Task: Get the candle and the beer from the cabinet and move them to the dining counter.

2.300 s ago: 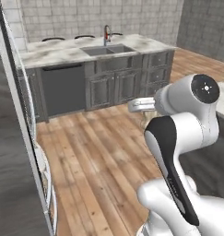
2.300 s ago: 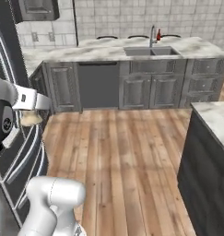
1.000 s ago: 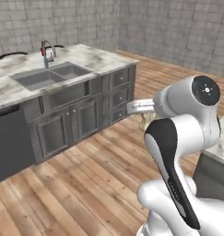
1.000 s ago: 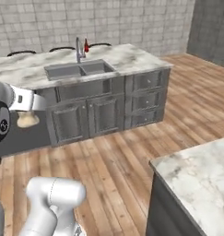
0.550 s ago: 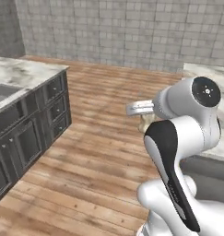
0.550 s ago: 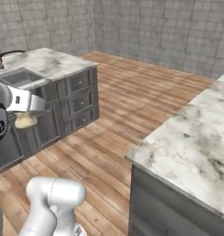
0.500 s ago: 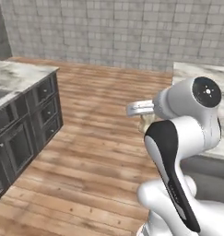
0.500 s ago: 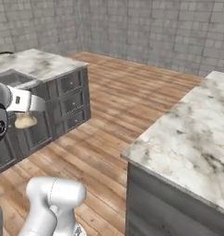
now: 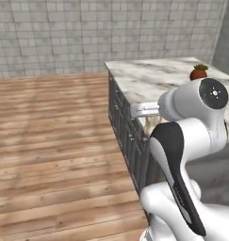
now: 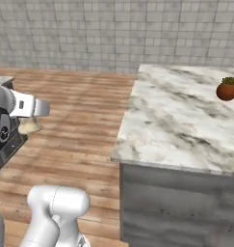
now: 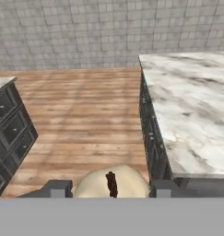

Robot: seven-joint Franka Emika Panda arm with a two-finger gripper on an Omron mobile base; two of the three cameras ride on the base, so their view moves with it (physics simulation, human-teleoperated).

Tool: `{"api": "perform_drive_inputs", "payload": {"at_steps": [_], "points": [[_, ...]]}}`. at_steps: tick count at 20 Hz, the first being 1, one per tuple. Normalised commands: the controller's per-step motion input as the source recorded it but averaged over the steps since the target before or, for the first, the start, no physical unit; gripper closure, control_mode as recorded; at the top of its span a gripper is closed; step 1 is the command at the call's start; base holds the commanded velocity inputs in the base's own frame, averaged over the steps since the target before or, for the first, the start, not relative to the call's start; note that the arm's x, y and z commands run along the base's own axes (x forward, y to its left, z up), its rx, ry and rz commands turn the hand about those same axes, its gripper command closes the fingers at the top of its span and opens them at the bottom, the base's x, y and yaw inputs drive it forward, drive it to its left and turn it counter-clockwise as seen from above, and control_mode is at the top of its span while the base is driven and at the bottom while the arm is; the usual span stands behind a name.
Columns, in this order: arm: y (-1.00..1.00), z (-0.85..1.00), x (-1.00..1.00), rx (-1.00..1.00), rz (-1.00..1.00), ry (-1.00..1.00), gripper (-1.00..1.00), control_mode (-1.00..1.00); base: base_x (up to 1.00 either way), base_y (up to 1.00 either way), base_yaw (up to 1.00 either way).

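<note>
Candle (image 11: 111,183) in pincer (image 11: 109,191) grip

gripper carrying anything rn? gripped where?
Yes: the gripper holds the cream candle, its fingers pressed on the candle's two opposite sides, wick end facing the hand camera.

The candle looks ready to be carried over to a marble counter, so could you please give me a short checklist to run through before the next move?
1. Candle sits between the fingers: ok.
2. Gripper shut on the candle: ok.
3. Marble counter within the arm's reach: cannot tell.
4. Bare marble free for a set-down: ok.
5. Small potted plant well away from the near edge: ok.
6. This is the island with the sink: cannot tell.
</note>
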Motion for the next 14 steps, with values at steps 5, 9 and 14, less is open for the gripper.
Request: {"api": "perform_drive_inputs", "payload": {"at_steps": [5, 9, 14], "points": [[0.00, 0.00, 0.00, 0.00, 0.00, 0.00, 1.00, 1.00, 0.45, 1.00, -0.59], [0.00, 0.00, 0.00, 0.00, 0.00, 0.00, 1.00, 1.00, 0.66, 1.00, -0.25], [0.00, 0.00, 0.00, 0.00, 0.00, 0.00, 1.00, 1.00, 0.94, 1.00, 0.01]]}}
